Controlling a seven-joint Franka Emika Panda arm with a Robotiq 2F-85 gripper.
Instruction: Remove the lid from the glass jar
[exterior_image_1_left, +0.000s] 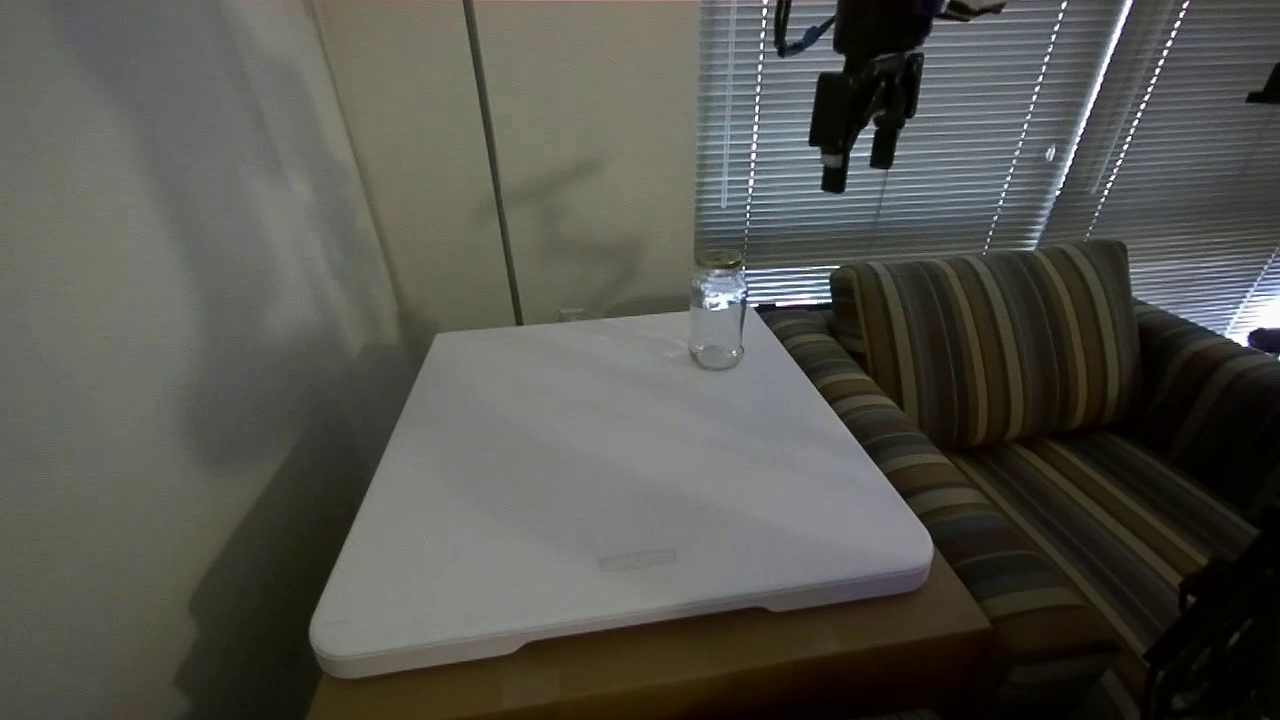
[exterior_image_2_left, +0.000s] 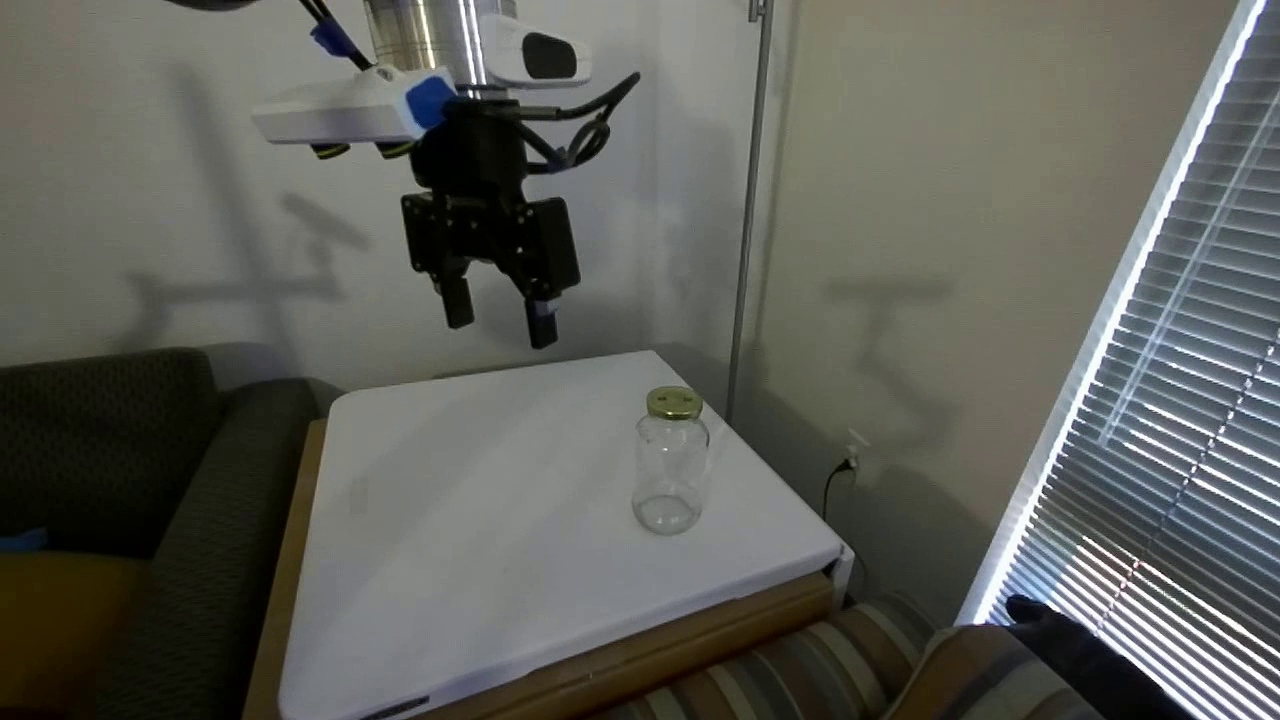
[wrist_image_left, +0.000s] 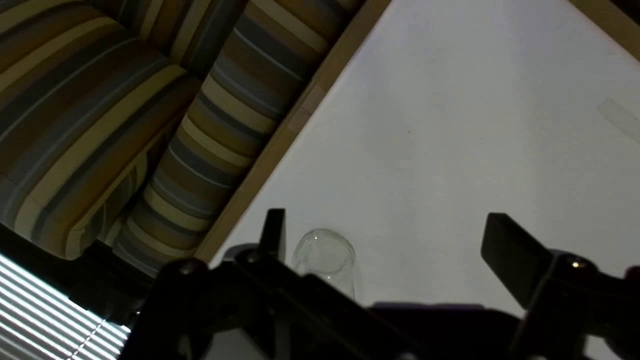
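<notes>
Two fingers of my claw stand wide apart, gripping nothing, spread, I judge, so they can drop round a rim without catching it. I hold the claw well above the worktop and off to one side of the jar; that height should let me shift across without knocking it. The jar stands upright toward one corner, and the lid sits on its mouth in both exterior views, so the part I want faces up, which suits fingers that point down. In the wrist view my claw's own bulk hides the jar's upper part, so I cannot see the lid from there. Only the worktop supports the jar; if the lid is tight, I expect the jar may turn with it. A brown base carries the worktop. Beyond the edge is the striped chair, and farther off hang the blinds; I suspect their light could put glare on the jar.
</notes>
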